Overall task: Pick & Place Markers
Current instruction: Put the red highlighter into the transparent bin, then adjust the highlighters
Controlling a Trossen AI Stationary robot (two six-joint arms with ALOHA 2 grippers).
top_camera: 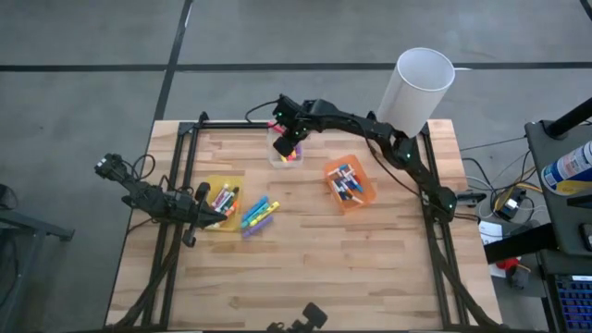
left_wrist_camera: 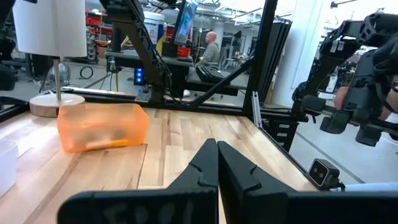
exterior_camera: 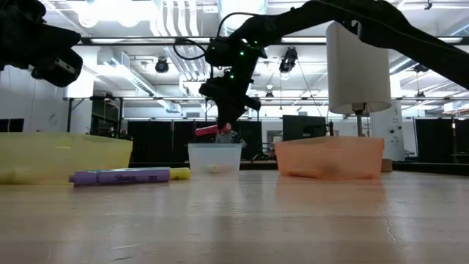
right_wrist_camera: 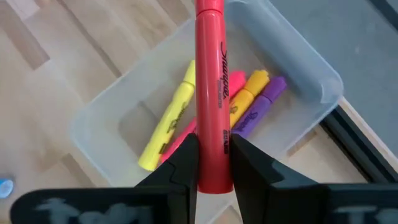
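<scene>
My right gripper point(top_camera: 289, 141) hangs over the small clear bin point(top_camera: 285, 153) at the table's far side, shut on a pink-red highlighter point(exterior_camera: 209, 131). Yellow, pink, orange and purple highlighters point(right_wrist_camera: 171, 118) lie in that bin. Loose markers point(top_camera: 259, 215) lie flat on the wood near the table's middle; the low view shows a purple one point(exterior_camera: 121, 177) and a yellow one point(exterior_camera: 179, 174). More markers lie in the yellow bin point(top_camera: 222, 199) and the orange bin point(top_camera: 350, 183). My left gripper point(left_wrist_camera: 217, 165) is shut, holds nothing, and is by the yellow bin point(top_camera: 199, 208). My right gripper point(right_wrist_camera: 214, 165) pinches the pink-red highlighter between its two fingers, on the barrel near one end point(right_wrist_camera: 212, 124). The fingers come from above and lie across it. The highlighter is lifted clear, close to level, above the clear bin point(exterior_camera: 215, 156).
A tall white cylinder on a stand point(top_camera: 421, 85) rises at the far right corner, beside my right arm. A black frame point(top_camera: 185, 129) runs along the table's left, right and far edges. Bare wood point(top_camera: 305, 268) fills the near half of the table.
</scene>
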